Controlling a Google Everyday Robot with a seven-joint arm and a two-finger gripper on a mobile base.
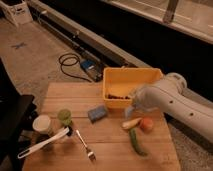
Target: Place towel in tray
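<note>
The yellow tray (150, 76) stands at the back of the wooden table, with something dark lying inside it. My gripper (131, 104) reaches in from the right and is at the tray's front wall, well above the table. A small limp piece of light blue-grey towel (128, 111) hangs below the gripper, which is shut on it. The towel hangs in front of the tray's front wall, outside the tray, above a pale vegetable.
A blue sponge block (97, 113) lies left of the gripper. A pale vegetable (131, 123), an orange-red fruit (146, 124) and a green vegetable (136, 141) lie below it. A fork (85, 145), green cup (64, 116), white cup (42, 124) and white utensil (42, 145) sit at the left.
</note>
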